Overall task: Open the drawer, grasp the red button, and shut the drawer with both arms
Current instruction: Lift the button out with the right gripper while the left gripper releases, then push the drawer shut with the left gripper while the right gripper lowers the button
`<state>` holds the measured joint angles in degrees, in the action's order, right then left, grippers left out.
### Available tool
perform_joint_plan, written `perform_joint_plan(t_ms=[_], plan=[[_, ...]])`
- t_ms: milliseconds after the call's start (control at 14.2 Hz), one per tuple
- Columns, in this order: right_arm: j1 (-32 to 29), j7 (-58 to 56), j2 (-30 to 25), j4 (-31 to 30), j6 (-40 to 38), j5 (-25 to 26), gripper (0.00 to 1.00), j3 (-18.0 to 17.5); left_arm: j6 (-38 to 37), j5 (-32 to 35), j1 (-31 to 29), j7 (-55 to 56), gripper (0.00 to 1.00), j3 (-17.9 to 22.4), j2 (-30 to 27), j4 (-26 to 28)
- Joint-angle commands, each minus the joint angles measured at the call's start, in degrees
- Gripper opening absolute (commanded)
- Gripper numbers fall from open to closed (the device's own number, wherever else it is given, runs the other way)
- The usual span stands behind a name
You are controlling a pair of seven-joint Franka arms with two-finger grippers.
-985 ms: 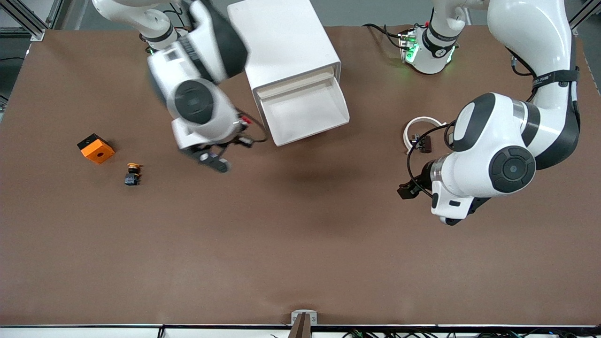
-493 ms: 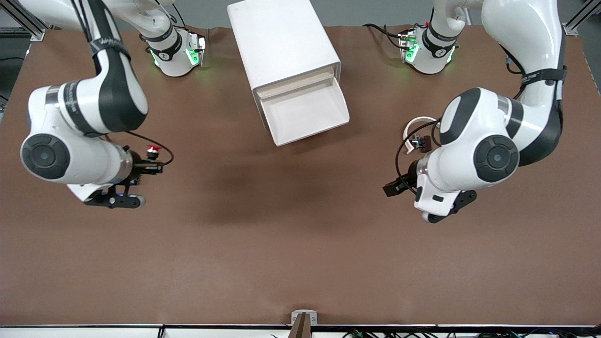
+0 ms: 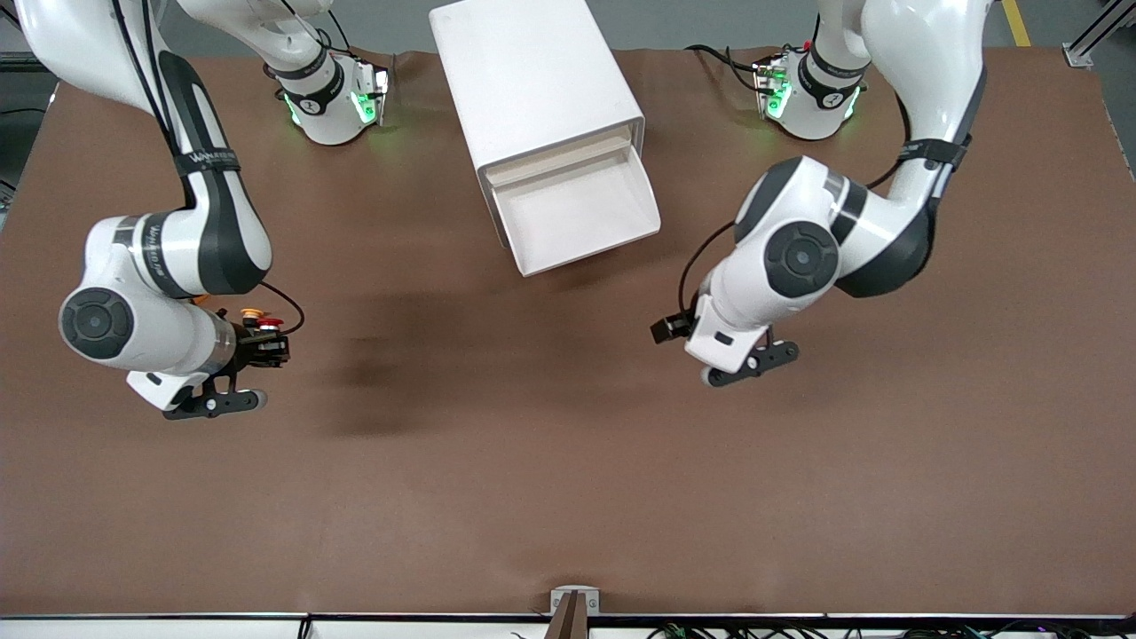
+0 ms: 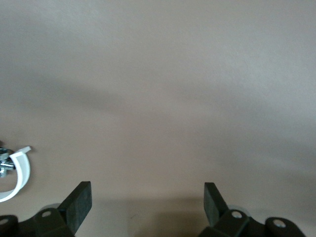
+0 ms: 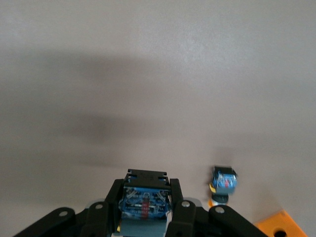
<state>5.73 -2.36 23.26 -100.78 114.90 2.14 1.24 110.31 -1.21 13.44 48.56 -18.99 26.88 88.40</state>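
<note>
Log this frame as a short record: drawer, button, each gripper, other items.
drawer: pulled open, nothing showing inside
cabinet: between the two arm bases
button: held between the right gripper's fingers
right gripper: shut on the button, over the table at the right arm's end
left gripper: open, holds nothing, over bare table
yellow button: on the table, beside the orange block
white ring: on the table near the left gripper

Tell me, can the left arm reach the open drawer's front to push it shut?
Probably yes. The left gripper is open and holds nothing, and only bare table lies between it and the drawer.
</note>
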Motion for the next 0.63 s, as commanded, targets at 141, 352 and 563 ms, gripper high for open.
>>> perform_joint_plan(t_ms=[141,352,563], plan=[[-2.03,-0.72,-3.04,-12.32,12.61,1.02,0.21,-1.24,10.17,-0.55,-0.96,0.04,1.00,-5.00,-5.08,13.53],[-2.91,-0.54,-3.92,-18.03,18.41,1.02,0.21,-1.24,12.99,-0.55,-0.44,0.13,1.00,-6.67,-5.00,16.53],[-3.79,1.65,-4.01,-21.64,21.85,0.85,0.22,-1.15,15.02,-0.55,0.00,0.30,1.00,-8.52,-4.21,18.82]])
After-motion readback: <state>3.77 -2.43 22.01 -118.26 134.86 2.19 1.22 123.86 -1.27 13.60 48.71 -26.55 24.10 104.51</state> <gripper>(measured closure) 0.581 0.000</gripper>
